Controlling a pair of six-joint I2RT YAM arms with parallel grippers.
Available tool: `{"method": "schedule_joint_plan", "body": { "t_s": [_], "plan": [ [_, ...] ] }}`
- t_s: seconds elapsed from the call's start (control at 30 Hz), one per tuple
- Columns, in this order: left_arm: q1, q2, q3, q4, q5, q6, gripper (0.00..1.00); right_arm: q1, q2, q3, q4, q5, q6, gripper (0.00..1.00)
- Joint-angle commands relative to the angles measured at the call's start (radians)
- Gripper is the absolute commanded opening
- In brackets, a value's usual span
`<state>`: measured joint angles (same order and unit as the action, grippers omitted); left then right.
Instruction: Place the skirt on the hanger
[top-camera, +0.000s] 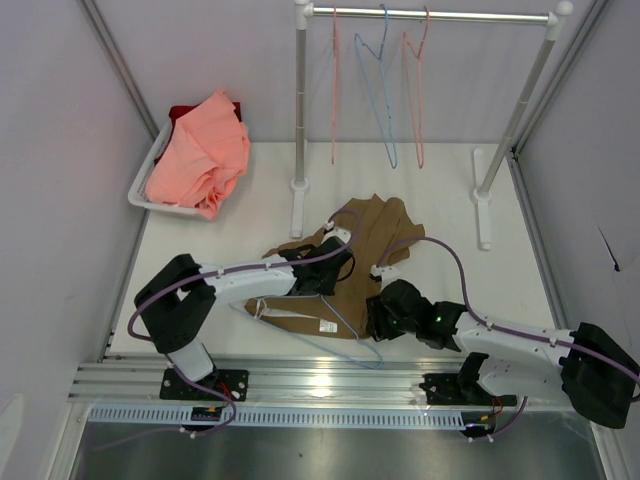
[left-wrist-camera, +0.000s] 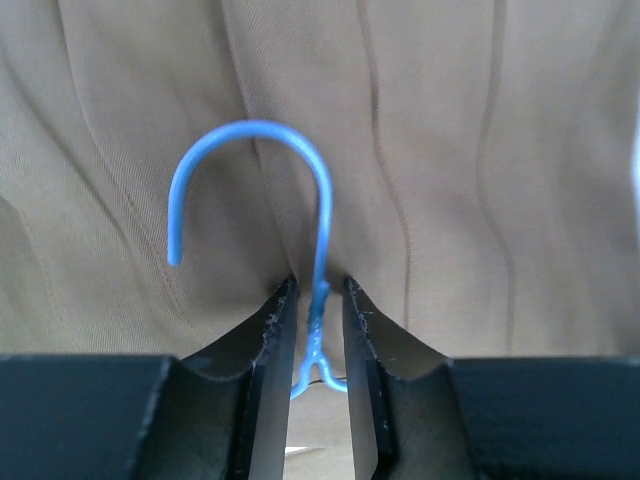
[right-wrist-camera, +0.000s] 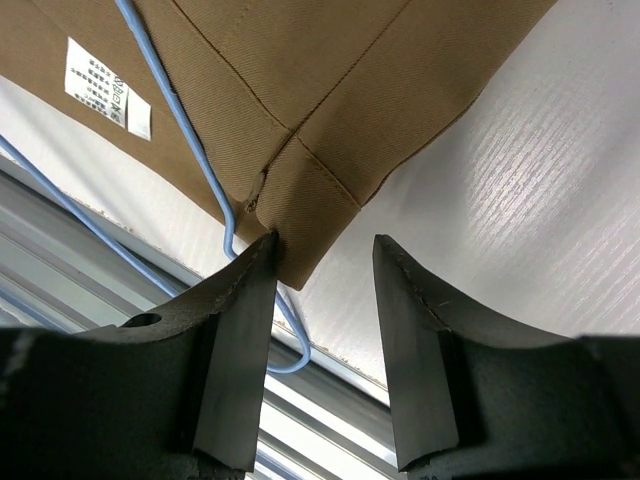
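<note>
At the far left a basket (top-camera: 145, 187) is holding one pink garment (top-camera: 200, 155). The single tan skirt (top-camera: 375, 235) is lying mid-table (top-camera: 450, 250) with one blue hanger (left-wrist-camera: 323, 230) lying on it. The left claw (left-wrist-camera: 320, 285) is standing slightly open astride the hanger's neck, which only its wrist view is showing. The right claw (right-wrist-camera: 325, 245) is gaping, its left finger touching the waistband corner beside a label (right-wrist-camera: 100, 85). Three more hangers, two pink and one blue, are hanging on the far rack (top-camera: 300, 100).
</note>
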<state>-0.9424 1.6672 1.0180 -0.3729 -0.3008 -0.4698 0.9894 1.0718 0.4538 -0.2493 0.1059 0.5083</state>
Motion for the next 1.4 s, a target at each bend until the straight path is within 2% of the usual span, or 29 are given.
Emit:
{"method": "schedule_joint_plan", "body": {
  "t_s": [0.0, 0.2, 0.47, 0.6, 0.8, 1.03, 1.2, 1.37],
  "plan": [
    [-0.009, 0.014, 0.037, -0.055, -0.041, 0.005, 0.28, 0.008, 0.02, 0.029, 0.01, 0.02, 0.002, 0.48],
    [-0.021, 0.022, 0.044, -0.063, -0.003, 0.026, 0.24, 0.006, 0.043, 0.039, 0.021, 0.012, -0.007, 0.48],
    [-0.006, 0.014, 0.044, -0.008, 0.118, 0.036, 0.0, 0.003, 0.114, 0.074, 0.048, 0.021, -0.027, 0.48],
    [0.01, -0.038, 0.027, 0.008, 0.109, 0.034, 0.0, -0.05, 0.137, 0.098, 0.036, 0.025, -0.04, 0.28],
    [0.051, -0.136, -0.004, 0.04, 0.057, 0.02, 0.0, -0.182, 0.108, 0.128, 0.001, 0.012, -0.062, 0.09],
    [0.113, -0.218, -0.041, 0.083, -0.044, -0.024, 0.0, -0.28, 0.099, 0.141, -0.073, 0.034, -0.067, 0.04],
    [0.137, -0.201, -0.035, 0.08, -0.121, -0.068, 0.0, -0.353, 0.067, 0.132, -0.097, 0.034, -0.045, 0.04],
    [0.155, -0.173, -0.025, 0.08, -0.173, -0.134, 0.0, -0.37, 0.065, 0.132, -0.09, 0.006, -0.042, 0.06]
  ]
}}
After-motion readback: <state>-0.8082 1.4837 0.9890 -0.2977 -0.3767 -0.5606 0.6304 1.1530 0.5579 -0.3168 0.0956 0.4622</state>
